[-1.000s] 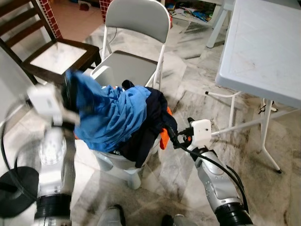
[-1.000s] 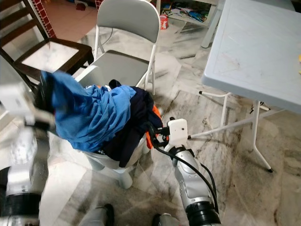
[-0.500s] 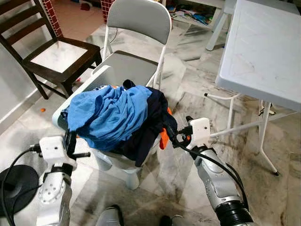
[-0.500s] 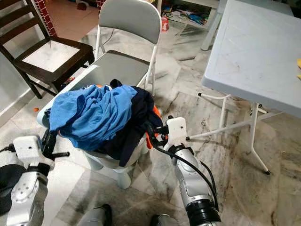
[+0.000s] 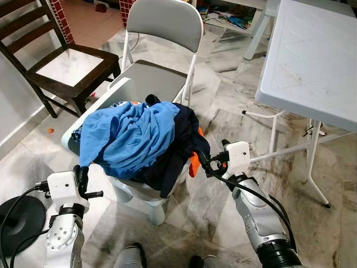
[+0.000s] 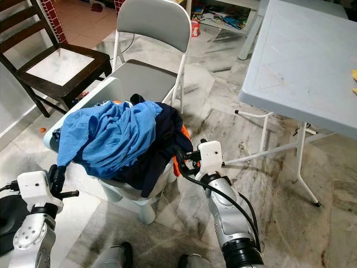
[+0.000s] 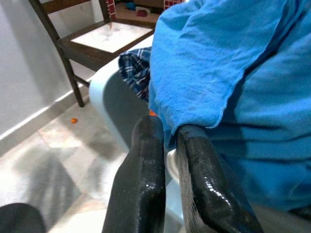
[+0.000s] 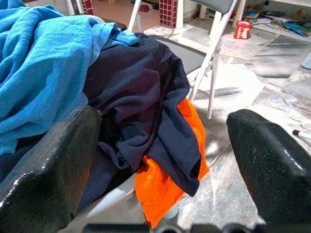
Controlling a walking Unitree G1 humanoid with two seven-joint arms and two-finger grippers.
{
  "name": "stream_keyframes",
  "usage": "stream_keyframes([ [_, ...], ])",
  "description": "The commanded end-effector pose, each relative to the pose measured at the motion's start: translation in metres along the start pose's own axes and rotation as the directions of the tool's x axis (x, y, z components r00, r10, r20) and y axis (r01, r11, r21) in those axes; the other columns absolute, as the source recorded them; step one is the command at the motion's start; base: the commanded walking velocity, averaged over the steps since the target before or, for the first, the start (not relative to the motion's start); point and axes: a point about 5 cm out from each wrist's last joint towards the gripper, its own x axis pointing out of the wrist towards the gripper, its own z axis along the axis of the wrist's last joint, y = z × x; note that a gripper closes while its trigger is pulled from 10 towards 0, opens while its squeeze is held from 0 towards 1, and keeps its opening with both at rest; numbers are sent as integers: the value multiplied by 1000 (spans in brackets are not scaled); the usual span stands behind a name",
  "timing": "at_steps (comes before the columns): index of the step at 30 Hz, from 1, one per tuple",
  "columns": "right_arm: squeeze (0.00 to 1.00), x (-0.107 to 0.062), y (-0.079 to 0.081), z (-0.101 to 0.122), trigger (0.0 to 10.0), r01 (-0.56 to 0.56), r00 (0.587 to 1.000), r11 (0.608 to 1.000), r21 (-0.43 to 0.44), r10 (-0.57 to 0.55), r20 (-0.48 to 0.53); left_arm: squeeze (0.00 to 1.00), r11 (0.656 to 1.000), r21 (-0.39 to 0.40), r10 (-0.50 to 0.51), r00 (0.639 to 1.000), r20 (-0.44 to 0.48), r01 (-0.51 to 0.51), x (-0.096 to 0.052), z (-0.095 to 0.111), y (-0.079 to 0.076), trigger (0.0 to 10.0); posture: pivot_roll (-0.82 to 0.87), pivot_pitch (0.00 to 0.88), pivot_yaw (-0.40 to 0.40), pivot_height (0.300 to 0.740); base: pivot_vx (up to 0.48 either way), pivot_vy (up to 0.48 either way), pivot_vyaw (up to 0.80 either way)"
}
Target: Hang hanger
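white laundry basket [image 5: 120,92] on marble floor [image 5: 223,123], heaped with blue cloth [image 5: 125,137], dark navy garment [image 5: 178,148] and orange cloth [image 5: 194,163] drooping over the near rim; plaid fabric [image 7: 133,73] tucked at the basket's left end. left pincer [image 5: 82,180] low, just beside the basket's left side under the hanging blue edge, fingers [image 7: 146,170] pressed nearly together, pinching that edge. right pincer [image 5: 202,162] at the basket's right side, next to the orange and navy overhang, fingers [image 8: 53,160] spread wide, empty. hanger can't be made out anywhere, maybe buried in the pile, can't tell. grey folding chair [image 5: 164,25] right behind basket, dark wooden chair [image 5: 67,61] to its left, white tabletop [image 5: 312,56] on the right. black round base [image 5: 19,215] on floor at far left.
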Motion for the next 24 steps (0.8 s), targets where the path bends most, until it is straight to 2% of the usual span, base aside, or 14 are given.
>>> stream_keyframes([
  [1,0,-4,-3,-3,10000,14,1000,1000,-1,-14,-16,1000,997,70,25,998,-49,-21,-3,-8,5,10000,102,179,-59,740,0,0,0],
  [2,0,-4,-4,-3,10000,16,1000,1000,-3,-16,-16,1000,991,112,85,992,-90,-74,-4,-12,12,10000,99,177,-57,740,0,0,0],
  [3,0,-5,-4,-3,10000,16,1000,1000,-4,-17,-16,1000,989,120,101,990,-102,-89,-4,-14,14,10000,99,177,-57,740,0,0,0],
  [6,0,-6,-4,-4,10000,19,1000,1000,-5,-19,-18,1000,986,143,103,988,-112,-87,-6,-14,16,10000,97,178,-56,740,0,0,0],
  [9,0,-7,-4,-5,10000,21,1000,1000,-6,-21,-20,1000,981,194,20,1000,3,-20,-4,4,8,10000,97,178,-56,740,0,0,0],
  [12,0,-7,-5,-5,10000,22,1000,1000,-7,-22,-21,1000,973,225,-75,987,142,42,4,30,-8,10000,90,184,-55,740,0,0,0],
  [14,0,-8,-5,-6,10000,21,999,1000,-9,-21,-24,1000,966,247,-131,967,217,75,11,47,-20,10000,90,184,-55,740,0,0,0],
  [15,0,-8,-5,-6,10000,21,999,1000,-9,-21,-24,1000,966,247,-131,967,217,75,11,47,-20,10000,90,184,-55,740,0,0,0],
  [16,0,-8,-4,-5,10000,18,1000,1000,-11,-19,-24,1000,962,256,-165,947,274,93,16,63,-30,10000,90,184,-55,740,0,0,0],
  [18,0,-8,-4,-5,10000,17,1000,1000,-15,-18,-23,1000,959,259,-200,921,334,114,22,81,-39,10000,80,182,-54,740,0,0,0],
  [23,0,-9,-5,-5,10000,19,1000,1000,-16,-19,-23,1000,966,235,-190,918,349,110,35,92,-40,10000,76,183,-55,740,0,0,0],
  [24,0,-10,-4,-5,10000,14,1000,1000,-13,-15,-22,1000,967,230,-184,930,320,112,48,91,-37,10000,72,185,-57,740,0,0,0],
])
